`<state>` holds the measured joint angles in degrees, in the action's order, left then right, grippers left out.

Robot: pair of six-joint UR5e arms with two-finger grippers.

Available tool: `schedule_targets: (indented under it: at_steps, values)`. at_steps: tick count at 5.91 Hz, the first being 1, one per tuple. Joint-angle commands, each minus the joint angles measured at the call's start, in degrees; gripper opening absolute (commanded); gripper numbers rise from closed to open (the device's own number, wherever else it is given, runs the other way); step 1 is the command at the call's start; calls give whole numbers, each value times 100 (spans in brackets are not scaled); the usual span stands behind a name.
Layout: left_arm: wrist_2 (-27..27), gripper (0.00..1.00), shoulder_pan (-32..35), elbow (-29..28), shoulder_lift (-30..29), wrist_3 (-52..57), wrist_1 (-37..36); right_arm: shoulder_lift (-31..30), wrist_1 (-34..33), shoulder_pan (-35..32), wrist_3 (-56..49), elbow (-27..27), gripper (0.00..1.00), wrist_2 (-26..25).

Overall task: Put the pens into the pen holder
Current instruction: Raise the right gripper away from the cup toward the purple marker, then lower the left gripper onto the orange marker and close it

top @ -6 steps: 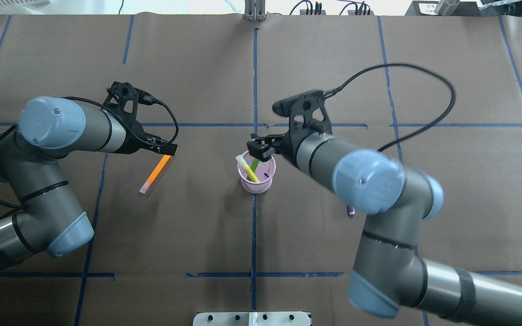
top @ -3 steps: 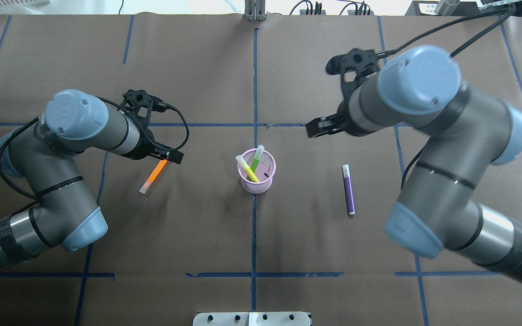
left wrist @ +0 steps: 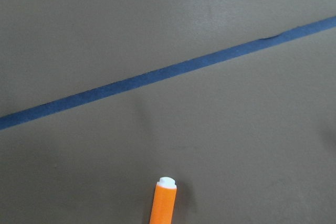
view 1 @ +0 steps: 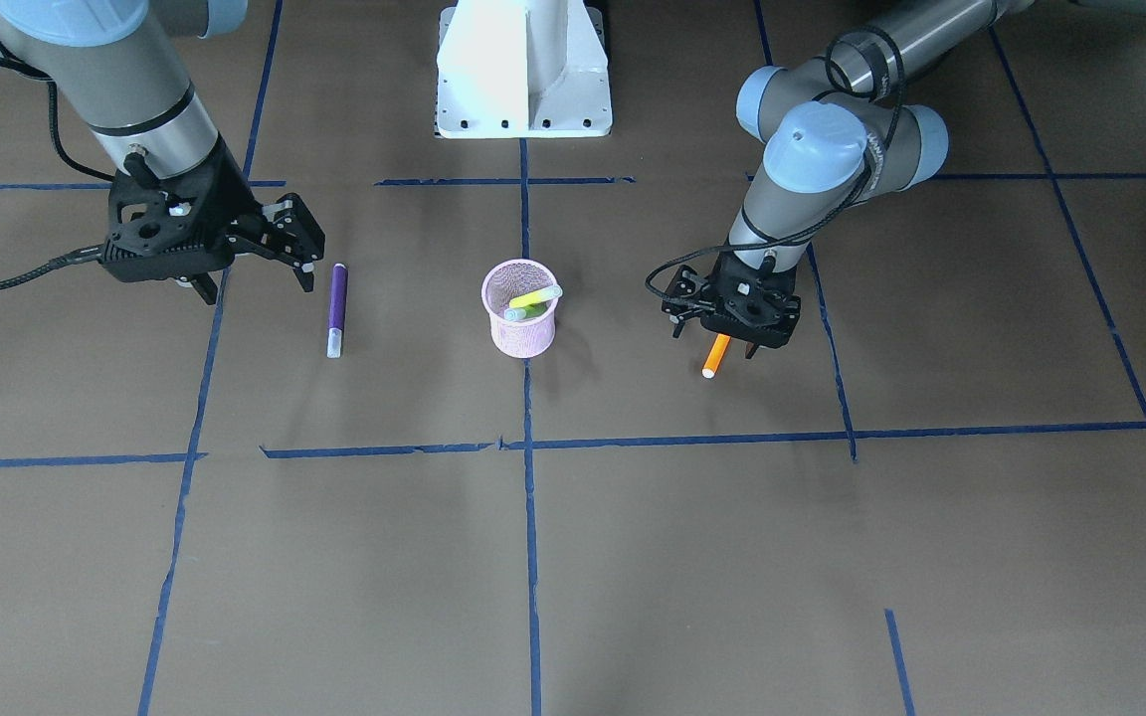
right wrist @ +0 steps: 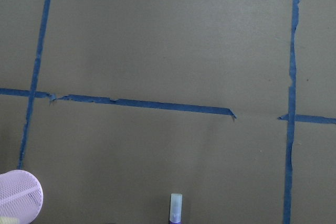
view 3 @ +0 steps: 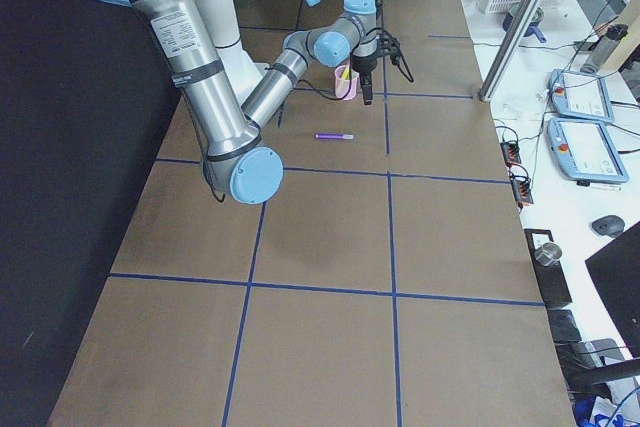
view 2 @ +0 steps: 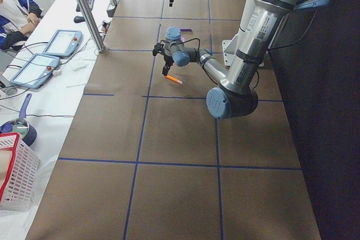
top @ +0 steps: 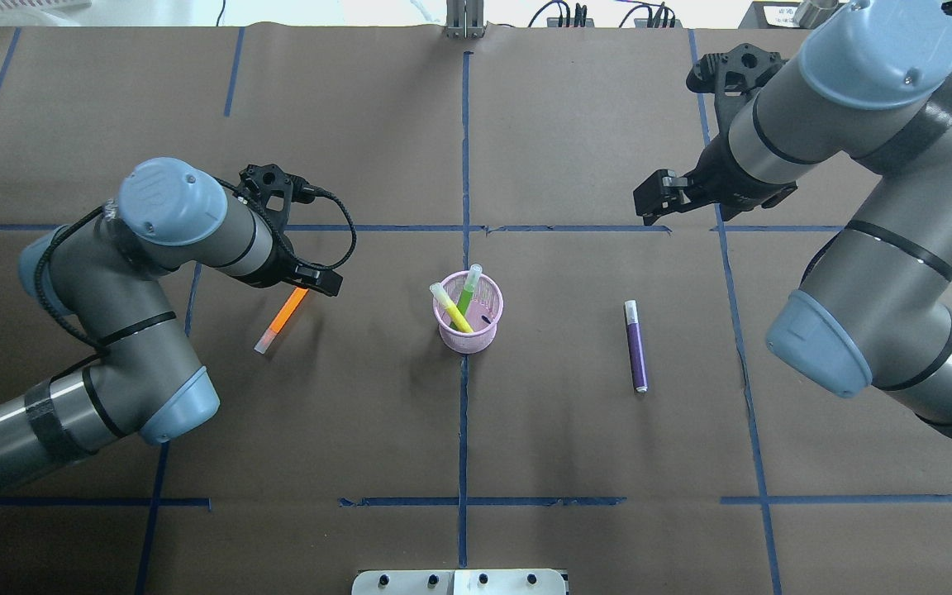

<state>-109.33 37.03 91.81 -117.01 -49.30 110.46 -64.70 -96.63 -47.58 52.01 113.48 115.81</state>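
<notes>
**While two pens stand in the cup, two more lie outside it**

The cup (top: pixel 468 329) is pink wire mesh, round, slightly tapered, and stands upright mid-table on brown paper (top: pixel 575 463) gridded with blue tape (top: pixel 463 430). Inside lean a yellow pen (top: pixel 453 310) and a green pen (top: pixel 467 291), pale caps up.

The orange pen (top: pixel 284 314) lies flat on the robot's left of the cup, far end under the left gripper (top: pixel 319 281). Overhead hides the fingers and the left wrist view shows only the pen's white-plugged butt, but the gripper is open, not holding it.

The purple pen (top: pixel 635 351), slim with a pale cap, lies flat on the other side. The right gripper (view 1: pixel 257 290) hangs near it, empty. The front view shows its jaws spread; overhead shows just a black block. The right wrist view catches that cap and a bit of cup rim.
</notes>
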Motion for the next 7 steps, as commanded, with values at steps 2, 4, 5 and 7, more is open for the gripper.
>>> schedule_targets:
  at_steps: [2, 4, 5, 7]
  values:
    - [-1, 99, 6, -313, -129, -18, 63, -17, 3, -59, 37, -10, 100, 29]
    - [-9, 96, 6, -313, -112, -1, 64, -8, 4, -59, 46, -10, 100, 29]
    - [-149, 95, -3, -313, -94, -1, 64, -8, 4, -59, 55, -10, 100, 29]
    - [-211, 92, -3, -330, -76, 8, 64, -8, 4, -59, 64, -10, 100, 29]
